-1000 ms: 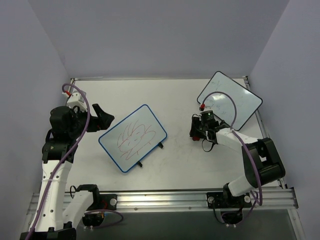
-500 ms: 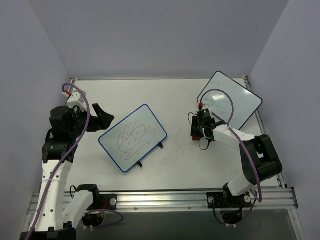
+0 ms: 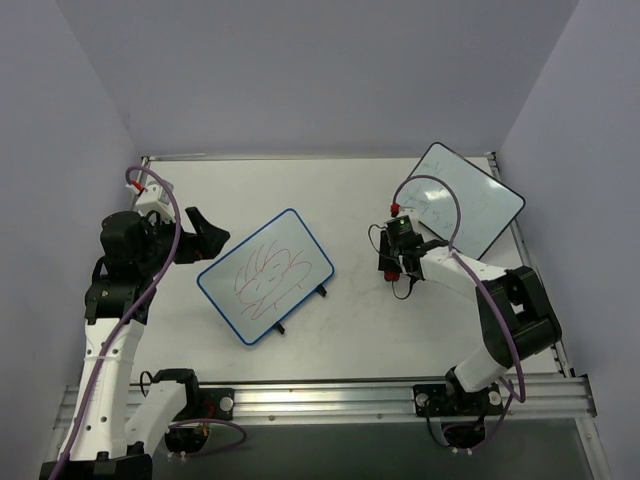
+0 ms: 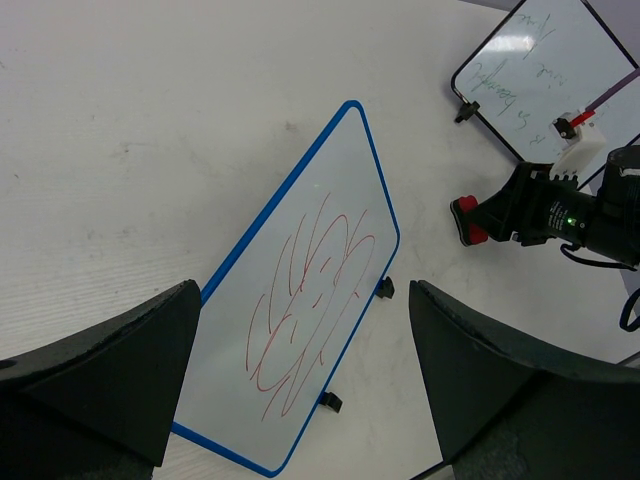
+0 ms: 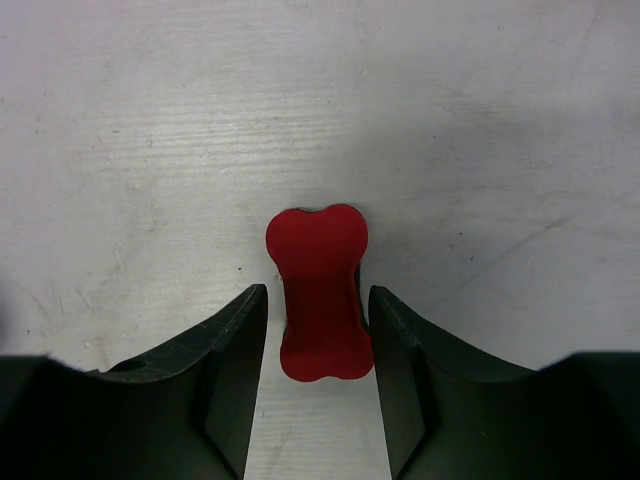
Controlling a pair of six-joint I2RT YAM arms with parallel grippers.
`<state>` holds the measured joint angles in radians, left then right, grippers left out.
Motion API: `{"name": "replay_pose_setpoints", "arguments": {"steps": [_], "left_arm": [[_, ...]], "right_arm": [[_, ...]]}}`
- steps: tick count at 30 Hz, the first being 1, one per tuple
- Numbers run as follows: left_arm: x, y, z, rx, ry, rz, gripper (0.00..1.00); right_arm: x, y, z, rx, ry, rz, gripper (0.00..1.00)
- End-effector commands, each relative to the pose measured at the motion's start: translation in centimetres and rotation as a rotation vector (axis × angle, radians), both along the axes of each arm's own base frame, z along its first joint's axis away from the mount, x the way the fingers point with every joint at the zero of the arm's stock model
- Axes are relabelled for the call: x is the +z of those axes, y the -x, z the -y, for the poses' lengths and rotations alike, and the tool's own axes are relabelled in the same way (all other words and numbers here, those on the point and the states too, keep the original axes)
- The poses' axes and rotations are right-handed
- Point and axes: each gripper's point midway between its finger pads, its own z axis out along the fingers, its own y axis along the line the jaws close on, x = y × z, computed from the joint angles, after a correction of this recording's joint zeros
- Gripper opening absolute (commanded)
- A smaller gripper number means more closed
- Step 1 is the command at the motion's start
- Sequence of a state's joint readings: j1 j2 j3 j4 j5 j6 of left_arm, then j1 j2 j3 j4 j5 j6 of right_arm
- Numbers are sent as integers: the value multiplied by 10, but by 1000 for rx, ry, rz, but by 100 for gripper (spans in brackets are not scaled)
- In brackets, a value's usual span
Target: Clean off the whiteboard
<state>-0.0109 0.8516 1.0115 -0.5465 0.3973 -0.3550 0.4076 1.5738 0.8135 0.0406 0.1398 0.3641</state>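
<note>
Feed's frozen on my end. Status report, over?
Left pincer open, beside the whiteboard. Right pincer open, straddling the red eraser, not yet clamped. Whiteboard scribbled red, unwiped. Nothing lies between eraser and whiteboard.

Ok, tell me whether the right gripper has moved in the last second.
Yes. The right gripper has shifted slightly left, away from the black-framed whiteboard and toward the blue-framed whiteboard.

I saw the whiteboard (image 3: pixel 265 290), a rounded white rectangle in a thin blue frame, sitting left of centre on the worktop (image 3: pixel 330 200), turned diagonally. Red scribbles (image 3: pixel 268 278), looping and overlapping, covered its middle, unwiped. Two small black feet (image 3: pixel 322 291) showed along its near-right edge.
</note>
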Motion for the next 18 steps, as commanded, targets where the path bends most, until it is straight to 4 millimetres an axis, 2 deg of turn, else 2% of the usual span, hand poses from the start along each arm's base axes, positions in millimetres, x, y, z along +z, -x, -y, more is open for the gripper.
{"name": "replay_pose_setpoints", "arguments": {"steps": [1,16,18], "left_arm": [[13,-5,1,-10,5,58,94],[12,-5,1,-9,4,55,94],[12,-6,1,-9,4,55,94]], "right_arm": [[1,-4,2,-6,49,-4,41],[-6,-3,2,0,62,-23,38],[-7,-2,0,3,64,-26,33]]}}
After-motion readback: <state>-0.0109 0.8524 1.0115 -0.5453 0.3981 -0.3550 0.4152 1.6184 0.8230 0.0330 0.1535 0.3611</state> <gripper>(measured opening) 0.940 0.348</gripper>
